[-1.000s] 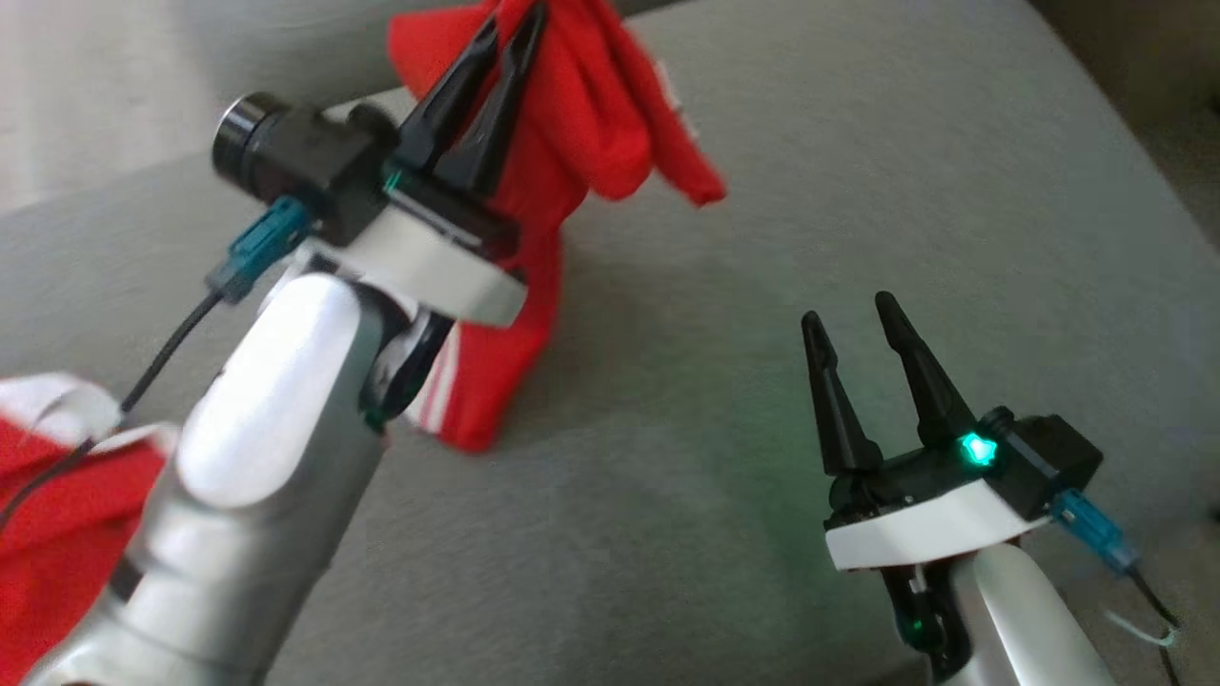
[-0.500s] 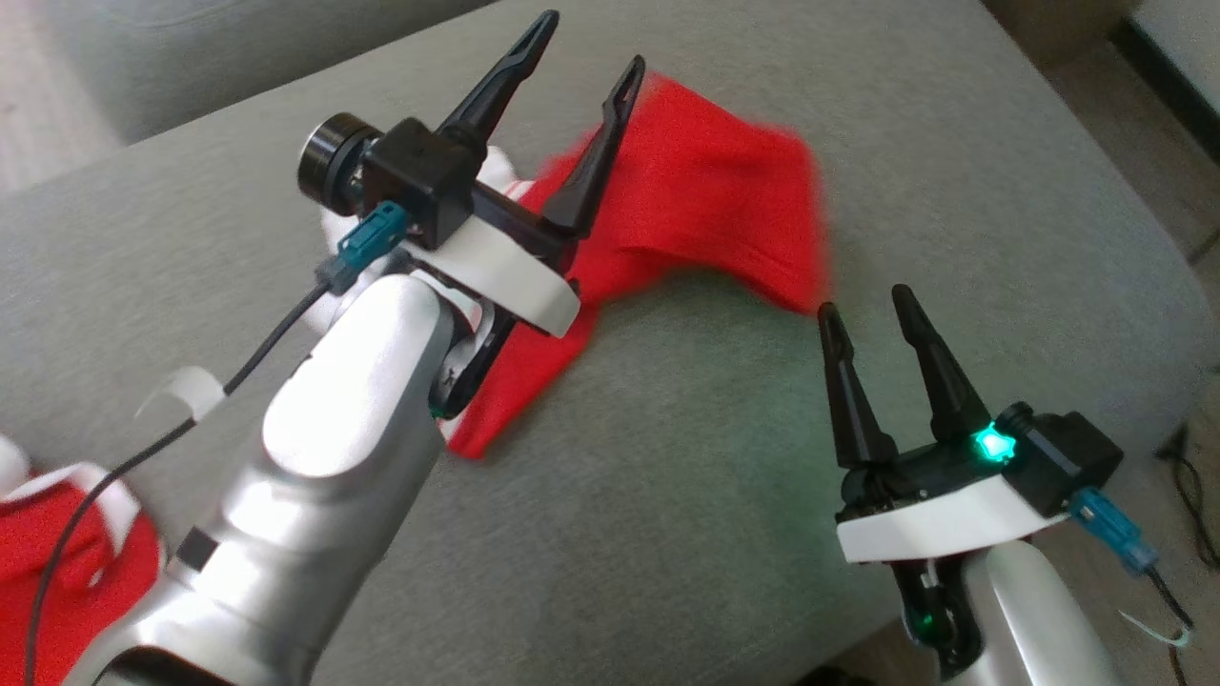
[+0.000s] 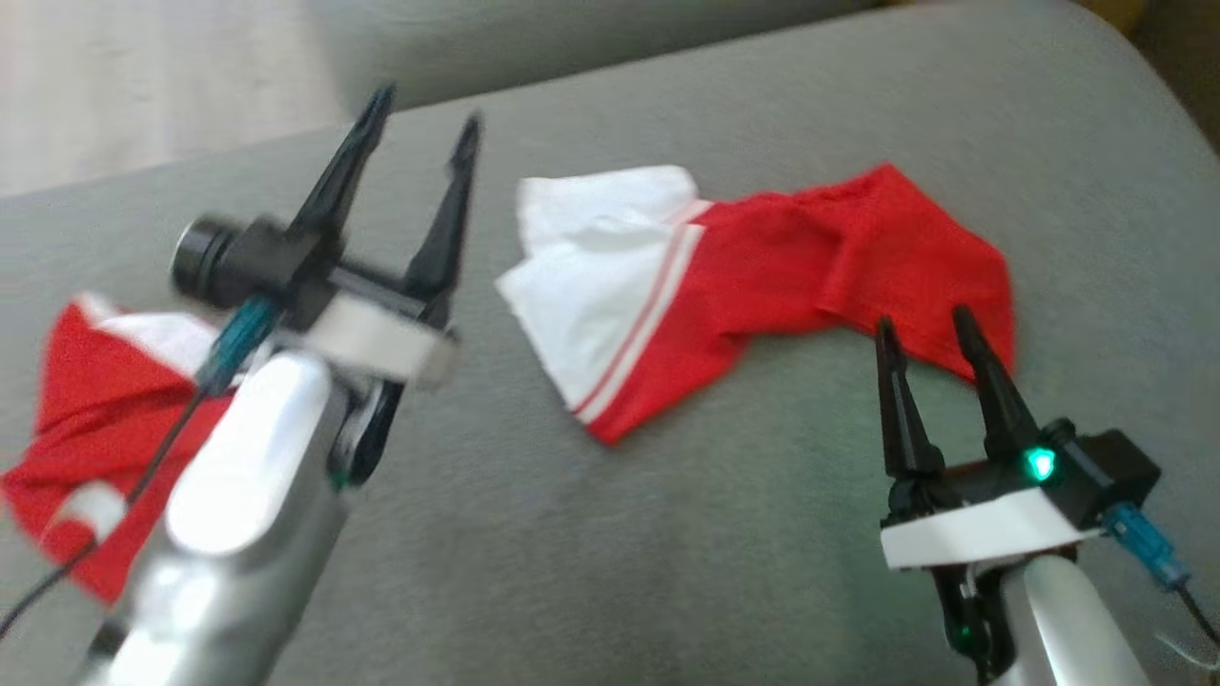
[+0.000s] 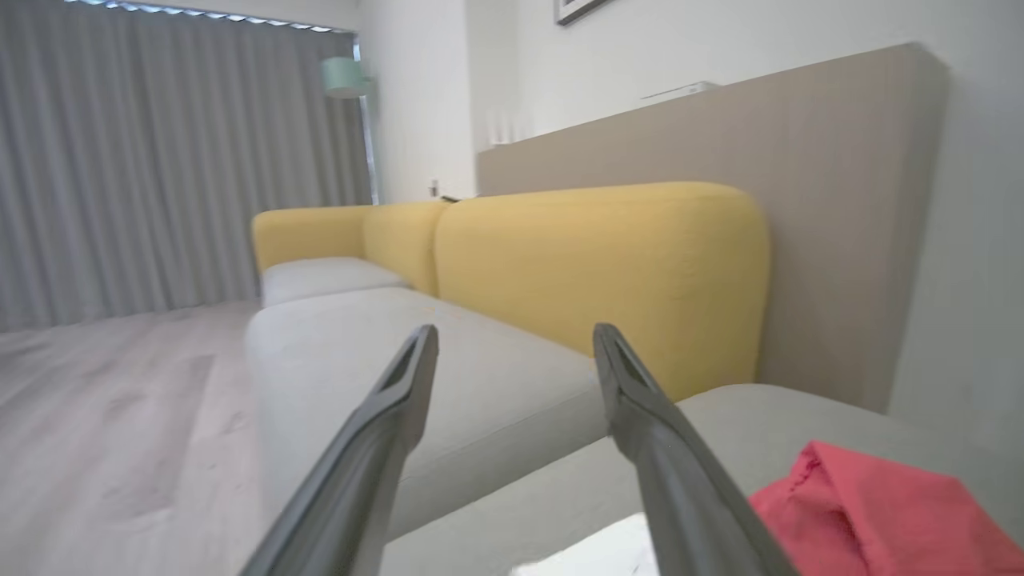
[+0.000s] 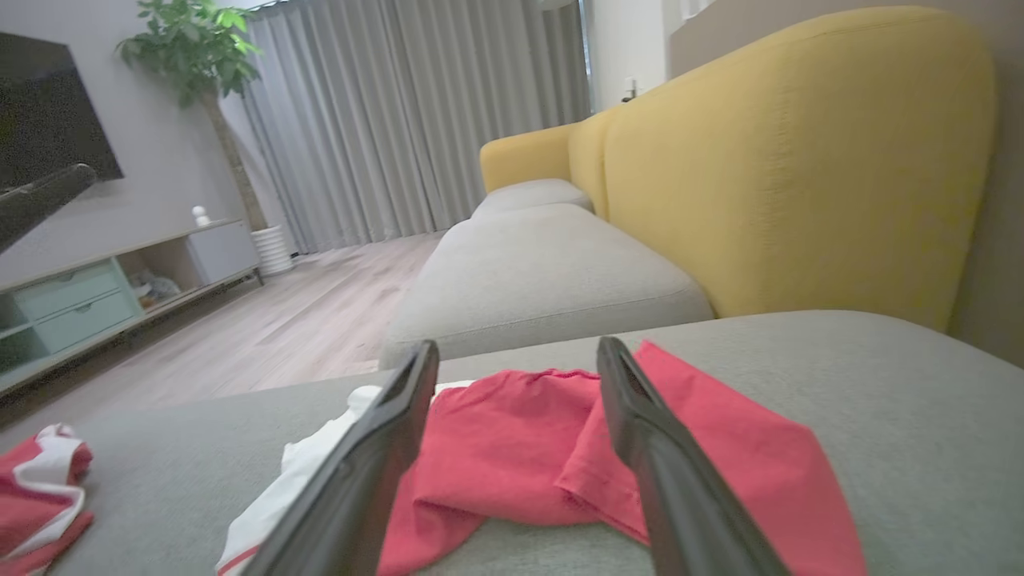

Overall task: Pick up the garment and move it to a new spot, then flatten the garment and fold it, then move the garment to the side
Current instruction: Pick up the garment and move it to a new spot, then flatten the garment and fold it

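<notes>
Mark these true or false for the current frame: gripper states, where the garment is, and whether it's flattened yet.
1. The left gripper is open and holds nothing. True.
2. The garment hangs from the left gripper. False: it lies on the grey cushion, apart from that gripper.
3. The right gripper is shut on the garment's red end. False: it is open, close to the red end.
4. A second red and white garment lies at the robot's left on the same cushion. True.
5. The garment is spread flat and folded. False: it is rumpled, with the white part bunched and the red end turned over.
</notes>
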{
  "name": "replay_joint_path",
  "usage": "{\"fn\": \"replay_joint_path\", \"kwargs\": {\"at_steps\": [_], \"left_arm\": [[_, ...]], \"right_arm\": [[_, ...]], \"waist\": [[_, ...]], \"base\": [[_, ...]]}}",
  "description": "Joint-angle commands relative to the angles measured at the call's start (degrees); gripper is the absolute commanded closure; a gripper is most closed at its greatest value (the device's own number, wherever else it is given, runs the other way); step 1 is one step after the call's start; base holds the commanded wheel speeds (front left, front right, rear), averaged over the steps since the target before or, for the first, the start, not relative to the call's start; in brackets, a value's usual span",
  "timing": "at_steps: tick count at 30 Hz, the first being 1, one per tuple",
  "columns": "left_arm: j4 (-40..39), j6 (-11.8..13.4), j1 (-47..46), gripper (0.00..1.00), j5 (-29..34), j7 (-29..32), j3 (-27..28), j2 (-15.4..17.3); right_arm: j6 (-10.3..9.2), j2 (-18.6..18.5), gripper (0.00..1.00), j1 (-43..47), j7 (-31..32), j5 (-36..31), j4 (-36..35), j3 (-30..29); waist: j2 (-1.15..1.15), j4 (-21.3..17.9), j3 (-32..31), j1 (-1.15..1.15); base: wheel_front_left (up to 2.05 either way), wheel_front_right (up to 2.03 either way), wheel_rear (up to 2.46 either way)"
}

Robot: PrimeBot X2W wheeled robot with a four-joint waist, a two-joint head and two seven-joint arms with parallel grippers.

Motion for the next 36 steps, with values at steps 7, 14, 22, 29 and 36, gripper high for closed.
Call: {"fn": "replay_joint_path", "kwargs": {"at_steps": [7,14,22,29,36], "left_arm": [[-6.4,4.4,14.8,0.00,-2.7,-1.7,4.6,4.1],[-8.8,6.4,24.5,0.00,-3.4,-2.5,4.6,2.2],[-10.6,6.3,24.5,0.00,-2.5,-2.7,4.9,-0.4],[-10.4,5.4,22.5,0.00,-2.1,-2.7,5.8,-1.1],[-9.5,3.9,20.5,0.00,-1.4,-2.8,6.3,-2.8]], "right_arm": [[-0.04,-0.3,0.00,2.2,-0.4,-1.9,-0.2,0.0],[-0.04,-0.3,0.00,3.3,-0.4,-2.7,0.7,-0.6],[-0.04,-0.3,0.00,1.4,-0.4,-3.9,0.9,-0.9],[-0.04,-0.3,0.00,-7.6,0.0,-9.2,4.4,-2.6],[-0.04,-0.3,0.00,-19.7,6.9,-13.5,17.1,-5.5]], "waist": [[0.00,9.0,-4.7,0.00],[0.00,10.8,-4.9,0.00],[0.00,11.8,-3.0,0.00],[0.00,13.6,0.7,0.00],[0.00,16.5,3.7,0.00]], "base": [[0.00,0.00,0.00],[0.00,0.00,0.00],[0.00,0.00,0.00],[0.00,0.00,0.00],[0.00,0.00,0.00]]}}
